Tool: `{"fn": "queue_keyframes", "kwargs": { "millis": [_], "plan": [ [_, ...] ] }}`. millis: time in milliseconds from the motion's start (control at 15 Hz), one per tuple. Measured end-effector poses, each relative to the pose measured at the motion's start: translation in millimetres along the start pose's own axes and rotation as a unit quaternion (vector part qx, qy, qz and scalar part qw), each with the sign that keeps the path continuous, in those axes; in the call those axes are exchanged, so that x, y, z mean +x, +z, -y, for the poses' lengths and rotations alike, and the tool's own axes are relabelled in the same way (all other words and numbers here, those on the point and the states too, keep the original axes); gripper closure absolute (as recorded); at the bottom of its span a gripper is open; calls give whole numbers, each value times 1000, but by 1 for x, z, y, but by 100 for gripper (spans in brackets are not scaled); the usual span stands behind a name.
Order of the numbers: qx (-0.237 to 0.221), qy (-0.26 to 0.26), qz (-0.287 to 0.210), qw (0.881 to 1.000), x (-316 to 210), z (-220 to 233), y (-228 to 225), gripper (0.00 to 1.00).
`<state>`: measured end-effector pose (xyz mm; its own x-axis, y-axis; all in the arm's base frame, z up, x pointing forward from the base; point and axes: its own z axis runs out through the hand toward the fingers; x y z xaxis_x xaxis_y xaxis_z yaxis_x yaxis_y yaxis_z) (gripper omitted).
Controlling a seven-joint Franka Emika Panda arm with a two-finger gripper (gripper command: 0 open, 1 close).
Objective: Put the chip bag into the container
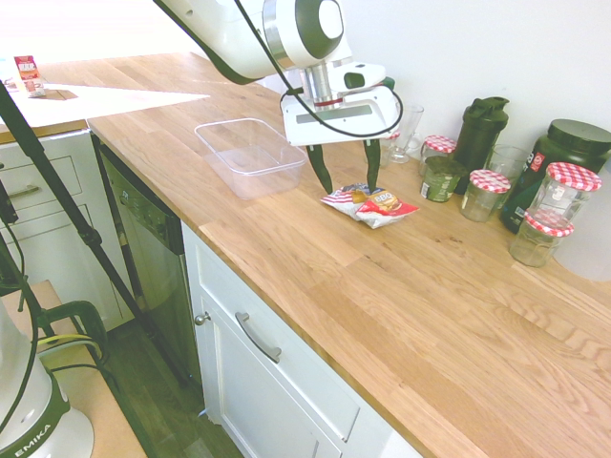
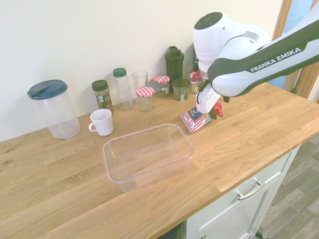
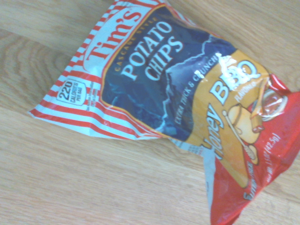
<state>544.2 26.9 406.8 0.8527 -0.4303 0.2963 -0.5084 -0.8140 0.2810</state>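
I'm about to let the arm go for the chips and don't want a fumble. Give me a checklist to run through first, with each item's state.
1. Gripper fingers apart: ok.
2. Gripper over the chip bag: ok.
3. Bag lying flat enough to pinch, on the counter: ok, printed side up.
4. Bag between the fingers, not just beside them: cannot tell.
5. Clear tub upright, open at the top: ok.
6. Bag in the tub: not ok, it lies outside, next to it.
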Motion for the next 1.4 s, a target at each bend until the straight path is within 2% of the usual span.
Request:
{"fn": "queue_keyframes", "kwargs": {
  "millis": [200, 267, 800, 1400],
  "plan": [
    [-5, -12, 7, 1000, 4, 2, 11, 0],
    [-5, -15, 7, 1000, 8, 1, 13, 100],
    [-4, -37, 8, 999, 24, -7, 28, 100],
    [-1, -55, 7, 998, 28, 13, 34, 100]
  ]
}}
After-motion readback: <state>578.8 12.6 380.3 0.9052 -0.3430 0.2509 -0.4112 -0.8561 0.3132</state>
